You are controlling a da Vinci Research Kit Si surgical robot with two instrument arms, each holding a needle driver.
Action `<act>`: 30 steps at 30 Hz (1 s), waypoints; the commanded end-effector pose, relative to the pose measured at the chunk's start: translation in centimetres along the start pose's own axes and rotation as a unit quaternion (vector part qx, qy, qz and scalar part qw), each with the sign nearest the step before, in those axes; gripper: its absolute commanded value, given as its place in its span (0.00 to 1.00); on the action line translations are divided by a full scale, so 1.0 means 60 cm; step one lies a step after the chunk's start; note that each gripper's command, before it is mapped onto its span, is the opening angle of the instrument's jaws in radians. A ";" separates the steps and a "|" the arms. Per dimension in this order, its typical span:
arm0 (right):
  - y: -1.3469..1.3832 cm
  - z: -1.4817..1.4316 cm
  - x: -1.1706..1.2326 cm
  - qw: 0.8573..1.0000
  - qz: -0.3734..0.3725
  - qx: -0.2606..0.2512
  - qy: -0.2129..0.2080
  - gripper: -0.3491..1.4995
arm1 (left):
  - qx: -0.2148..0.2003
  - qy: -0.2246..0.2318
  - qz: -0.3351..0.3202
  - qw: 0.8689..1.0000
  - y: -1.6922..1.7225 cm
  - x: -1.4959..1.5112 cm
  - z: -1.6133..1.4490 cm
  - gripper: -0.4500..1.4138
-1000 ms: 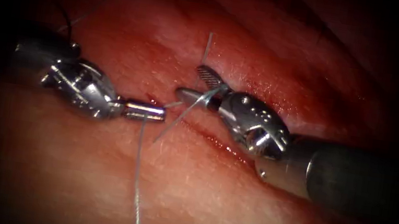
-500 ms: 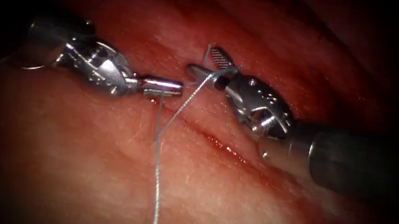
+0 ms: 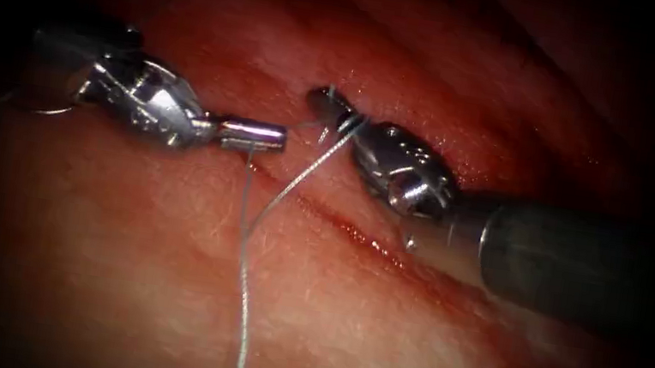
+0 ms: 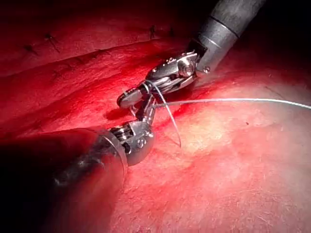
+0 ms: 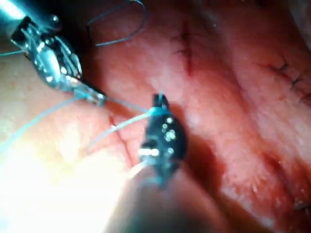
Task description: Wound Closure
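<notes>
We see the left claw (image 3: 252, 135) pressed together, pinching the thread (image 3: 241, 284), which hangs down across the tissue (image 3: 158, 271). The right claw (image 3: 330, 106), nearly closed, has thread wrapped around it above the cut (image 3: 355, 233). We cannot find the needle. In the right wrist view a loose thread loop (image 5: 121, 24) lies beyond the left claw.

The thread (image 3: 241, 301) runs off the endoscope view's lower edge, its far end unseen. Whether the right pincer (image 3: 330, 108) grips the thread wrapped around it is too small to tell. Both shafts fade into dark margins.
</notes>
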State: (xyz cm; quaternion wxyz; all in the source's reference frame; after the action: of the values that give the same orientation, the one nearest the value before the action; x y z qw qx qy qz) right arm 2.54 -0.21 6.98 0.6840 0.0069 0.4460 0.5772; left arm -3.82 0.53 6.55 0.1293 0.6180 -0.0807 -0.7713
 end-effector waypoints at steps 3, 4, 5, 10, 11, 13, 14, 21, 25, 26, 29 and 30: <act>-0.0019 -0.0010 -0.0003 0.998 -0.038 -0.037 0.023 0.00 | 0.007 -0.010 -0.037 0.999 -0.0010 -0.0018 -0.0003 0.00; -0.0027 -0.0018 -0.0003 0.997 -0.053 -0.040 0.032 0.00 | 0.012 -0.018 -0.052 0.998 -0.0024 -0.0029 -0.0008 0.00; -0.0032 -0.0021 -0.0006 0.997 -0.060 -0.041 0.038 0.00 | 0.016 -0.023 -0.057 0.998 -0.0034 -0.0038 -0.0011 0.00; -0.0070 -0.0027 -0.0025 0.994 -0.091 -0.035 0.045 0.00 | 0.014 -0.055 -0.082 0.995 -0.0083 -0.0089 -0.0010 0.00; -0.0078 -0.0027 -0.0029 0.994 -0.100 -0.027 0.045 0.00 | 0.014 -0.058 -0.092 0.994 -0.0100 -0.0105 -0.0005 0.00; -0.0084 -0.0029 -0.0032 0.993 -0.103 -0.026 0.047 0.00 | 0.012 -0.055 -0.096 0.994 -0.0117 -0.0120 -0.0001 0.00; -0.0089 -0.0033 -0.0037 0.993 -0.106 -0.025 0.047 0.00 | 0.010 -0.058 -0.104 0.993 -0.0133 -0.0132 0.0003 0.00; -0.0145 -0.0071 -0.0073 0.991 -0.126 -0.024 0.044 0.00 | 0.019 -0.061 -0.124 0.990 -0.0211 -0.0164 0.0040 0.00; -0.0169 -0.0104 -0.0091 0.989 -0.139 -0.017 0.038 0.00 | 0.025 -0.065 -0.128 0.989 -0.0235 -0.0173 0.0056 0.00; -0.0171 -0.0109 -0.0093 0.989 -0.139 -0.017 0.036 0.00 | 0.026 -0.065 -0.129 0.989 -0.0239 -0.0175 0.0057 0.00; -0.0180 -0.0123 -0.0100 0.989 -0.140 -0.015 0.033 0.00 | 0.027 -0.067 -0.131 0.989 -0.0254 -0.0183 0.0058 0.00; -0.0188 -0.0132 -0.0105 0.989 -0.144 -0.010 0.031 0.00 | 0.030 -0.065 -0.132 0.989 -0.0264 -0.0189 0.0057 0.00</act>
State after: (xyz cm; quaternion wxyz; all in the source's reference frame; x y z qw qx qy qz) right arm 2.91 -1.45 6.24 0.7466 -0.0822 0.4568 0.4766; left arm -4.01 2.44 7.19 -0.0025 0.5731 -0.0374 -0.8186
